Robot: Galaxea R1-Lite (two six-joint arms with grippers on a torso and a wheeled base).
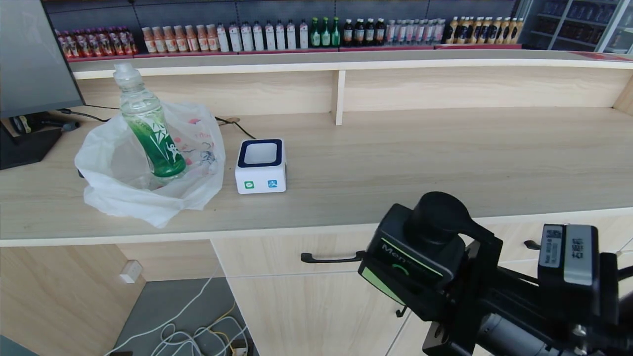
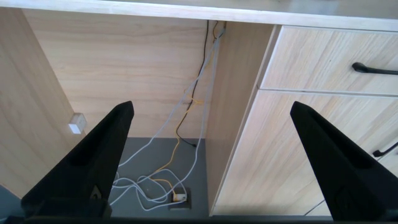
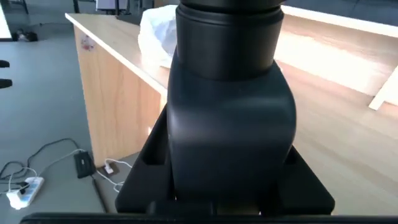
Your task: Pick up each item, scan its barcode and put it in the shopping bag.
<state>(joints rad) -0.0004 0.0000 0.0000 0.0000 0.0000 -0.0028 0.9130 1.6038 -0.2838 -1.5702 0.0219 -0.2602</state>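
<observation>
A white plastic shopping bag (image 1: 148,198) lies open on the wooden counter (image 1: 420,163) at the left, with a clear bottle with a green label (image 1: 151,128) standing in it. Just right of the bag sits the white box scanner (image 1: 260,165). My right gripper (image 1: 435,282) is in front of the counter's front edge, above the height of its top, at the right, shut on a black bottle (image 1: 420,247) with a green label and a black cap. In the right wrist view that black bottle (image 3: 227,106) stands close between the fingers (image 3: 146,180). My left gripper (image 2: 211,162) is open and holds nothing, facing the space under the counter.
A dark monitor (image 1: 34,54) stands at the counter's far left. A raised back shelf with an upright divider (image 1: 339,96) runs behind, with rows of drink bottles (image 1: 296,34) beyond. Drawers with black handles (image 1: 329,258) front the counter. Cables (image 1: 188,336) lie on the floor.
</observation>
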